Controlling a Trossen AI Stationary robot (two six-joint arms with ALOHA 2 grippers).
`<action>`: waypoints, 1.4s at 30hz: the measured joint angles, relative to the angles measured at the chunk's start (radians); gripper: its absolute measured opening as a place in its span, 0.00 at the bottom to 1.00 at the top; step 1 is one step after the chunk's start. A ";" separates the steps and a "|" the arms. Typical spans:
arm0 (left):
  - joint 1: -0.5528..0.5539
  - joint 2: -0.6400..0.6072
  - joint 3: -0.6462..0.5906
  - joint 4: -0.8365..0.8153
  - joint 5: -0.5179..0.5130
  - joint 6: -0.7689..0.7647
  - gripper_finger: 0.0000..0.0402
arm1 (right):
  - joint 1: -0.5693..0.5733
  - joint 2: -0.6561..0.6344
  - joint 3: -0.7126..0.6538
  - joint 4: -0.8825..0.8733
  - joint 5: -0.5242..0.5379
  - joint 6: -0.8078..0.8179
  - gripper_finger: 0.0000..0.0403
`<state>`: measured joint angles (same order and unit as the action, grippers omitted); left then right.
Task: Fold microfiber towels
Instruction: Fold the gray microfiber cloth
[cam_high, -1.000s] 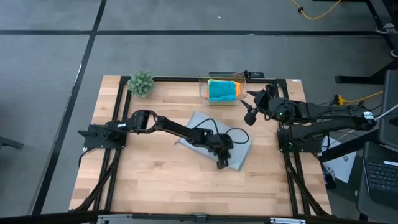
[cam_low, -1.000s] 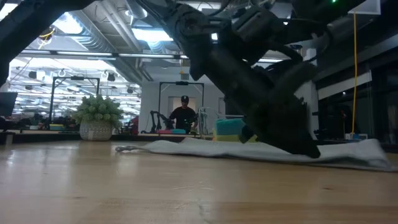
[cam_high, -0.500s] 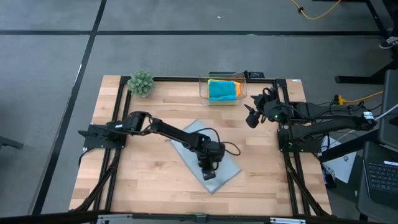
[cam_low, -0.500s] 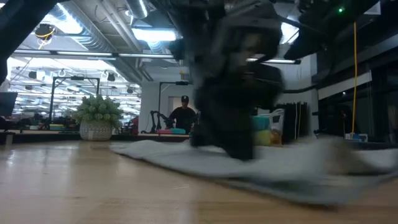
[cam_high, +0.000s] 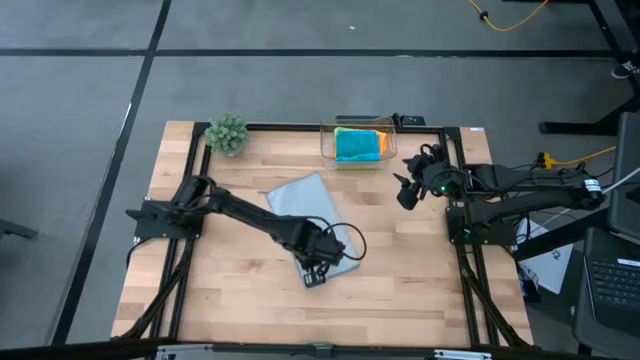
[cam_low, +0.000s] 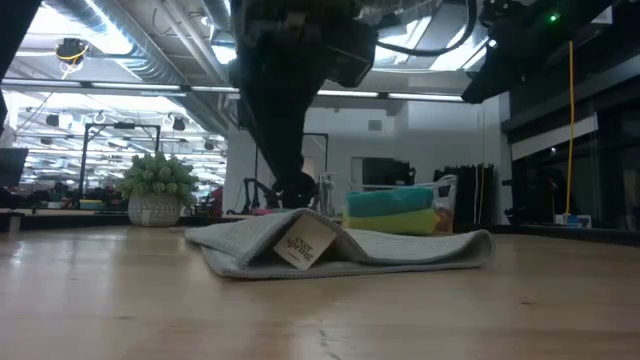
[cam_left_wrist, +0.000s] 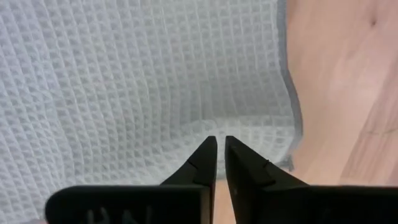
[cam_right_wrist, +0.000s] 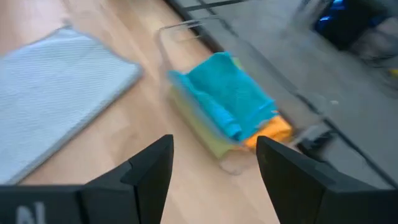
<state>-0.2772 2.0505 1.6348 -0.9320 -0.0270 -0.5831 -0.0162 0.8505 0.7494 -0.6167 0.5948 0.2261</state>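
The light grey towel (cam_high: 312, 214) lies near the middle of the wooden table (cam_high: 230, 290), folded over on itself, with a white label (cam_low: 302, 243) showing at its near edge in the low view. The left gripper (cam_high: 316, 272) sits low at the towel's front corner, its 2 fingers (cam_left_wrist: 205, 163) pressed nearly together with only a thin slit between them; whether a bit of cloth is pinched there cannot be told. The right gripper (cam_high: 405, 190) hangs above the table's right rear, well apart from the grey towel, its 2 fingers (cam_right_wrist: 149, 168) spread wide and holding nothing. Just beside it, at the back edge, stands a clear plastic box (cam_high: 357, 146) with 3 folded towels stacked inside: turquoise (cam_right_wrist: 227, 99) on top, orange (cam_right_wrist: 273, 132) and lime green (cam_low: 400, 218) under it. A small green plant (cam_high: 227, 133) stands at the table's left rear corner.
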 joint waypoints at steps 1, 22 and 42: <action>-0.010 -0.001 0.000 -0.003 -0.001 -0.012 0.07 | 0.000 0.000 0.000 0.000 -0.030 -0.005 0.58; -0.097 0.078 0.001 0.088 -0.056 -0.231 0.24 | 0.001 0.016 -0.002 0.000 -0.283 0.001 0.58; -0.111 0.074 0.003 0.139 0.125 -0.302 0.23 | 0.001 0.052 -0.002 -0.007 -0.441 -0.011 0.58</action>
<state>-0.3885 2.1250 1.6379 -0.7931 0.0979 -0.8853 -0.0151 0.9022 0.7475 -0.6239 0.1533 0.2153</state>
